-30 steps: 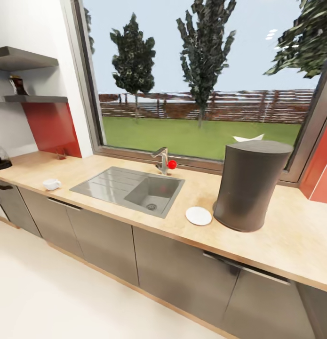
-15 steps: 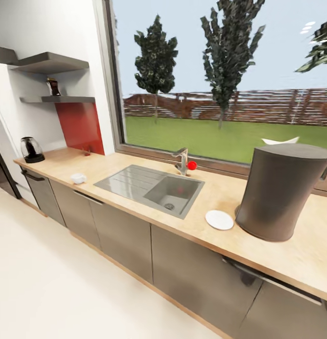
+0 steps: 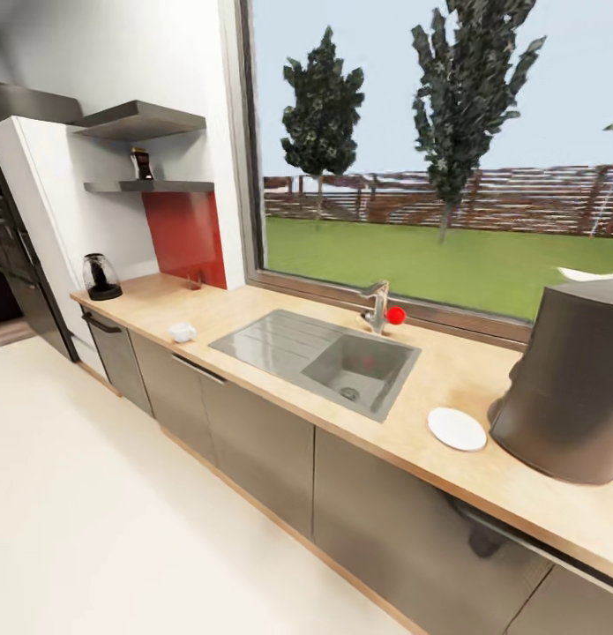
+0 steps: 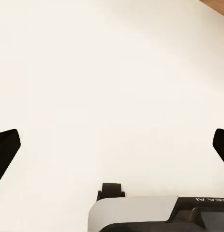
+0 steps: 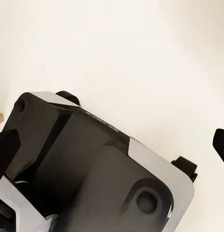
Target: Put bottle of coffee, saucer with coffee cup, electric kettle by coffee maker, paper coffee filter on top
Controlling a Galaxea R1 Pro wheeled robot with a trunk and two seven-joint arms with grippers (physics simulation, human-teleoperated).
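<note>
The light wood kitchen countertop [image 3: 253, 310] runs under the window in the head view. At its right end stands the tall dark grey coffee maker [image 3: 566, 388], with the white saucer [image 3: 457, 429] flat beside it. A white paper coffee filter [image 3: 581, 274] peeks over the machine's top; I cannot tell if it rests on it. The coffee cup [image 3: 182, 332] sits left of the sink and the electric kettle [image 3: 100, 276] at the far left end. The bottle of coffee [image 3: 142, 164] stands on the kitchen shelf [image 3: 152, 186]. My left gripper [image 4: 112, 150] and right gripper [image 5: 112, 145] hang open over pale floor.
A grey inset sink [image 3: 328, 357] with a tap [image 3: 377, 304] lies mid-counter. A white fridge [image 3: 37, 229] stands beyond the counter's left end. Grey cabinet fronts [image 3: 253, 441] run below. Pale floor [image 3: 121, 529] spreads in front. A dark robot part [image 5: 87, 169] shows in the right wrist view.
The head camera has swung left, so the whole scene slid right and the fridge came into view. Nothing on the counter or shelf has moved.
</note>
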